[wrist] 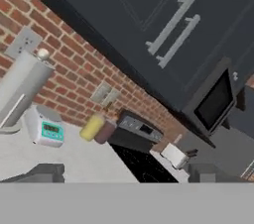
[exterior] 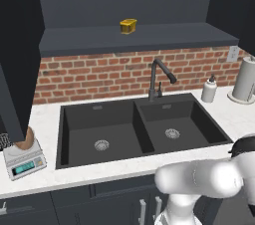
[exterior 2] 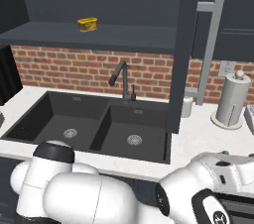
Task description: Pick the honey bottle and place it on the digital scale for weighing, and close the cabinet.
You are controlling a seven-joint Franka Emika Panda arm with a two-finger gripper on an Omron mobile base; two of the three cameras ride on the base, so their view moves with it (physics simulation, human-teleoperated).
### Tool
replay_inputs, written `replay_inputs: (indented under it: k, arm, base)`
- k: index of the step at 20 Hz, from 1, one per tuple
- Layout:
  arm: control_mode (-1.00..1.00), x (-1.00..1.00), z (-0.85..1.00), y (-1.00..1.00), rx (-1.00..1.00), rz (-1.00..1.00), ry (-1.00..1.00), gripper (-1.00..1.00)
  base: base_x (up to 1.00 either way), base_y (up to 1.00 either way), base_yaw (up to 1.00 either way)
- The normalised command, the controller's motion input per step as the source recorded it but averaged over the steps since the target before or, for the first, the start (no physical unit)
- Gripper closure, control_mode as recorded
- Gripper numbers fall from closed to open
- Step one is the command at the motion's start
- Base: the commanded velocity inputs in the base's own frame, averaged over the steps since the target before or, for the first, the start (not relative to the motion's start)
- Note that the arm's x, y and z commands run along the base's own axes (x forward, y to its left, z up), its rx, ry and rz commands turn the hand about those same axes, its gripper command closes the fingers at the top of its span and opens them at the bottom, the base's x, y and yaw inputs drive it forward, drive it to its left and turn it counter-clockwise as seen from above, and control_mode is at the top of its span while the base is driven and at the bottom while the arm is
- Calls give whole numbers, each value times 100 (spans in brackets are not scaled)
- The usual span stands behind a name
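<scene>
While cabinet door (exterior 2: 181, 44) hangs open, faucet (exterior: 158, 77), soap dispenser (exterior: 209, 89) behind sink (exterior: 144, 132)

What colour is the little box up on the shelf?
Bright yellow. The little box shows best in the left base view, sitting on the dark shelf.

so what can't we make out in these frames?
- Honey bottle on the scale, left base view: top and lid hidden behind the open cabinet door.
- Soap dispenser, right base view: mostly behind the other cabinet door.
</scene>
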Motion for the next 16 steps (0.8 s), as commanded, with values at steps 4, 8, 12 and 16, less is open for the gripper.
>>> replay_inputs:
  k: [4,8,12,16]
  arm:
    - [-100,0,-1,-34,66,32,-71,-100]
    - [-100,0,11,-46,66,31,-67,-100]
    - [-100,-19,40,-77,50,25,-66,-100]
    - [-100,-69,73,-98,29,17,-51,-100]
  base:
    - [0,0,0]
    - [0,0,0]
    - [0,0,0]
    - [0,0,0]
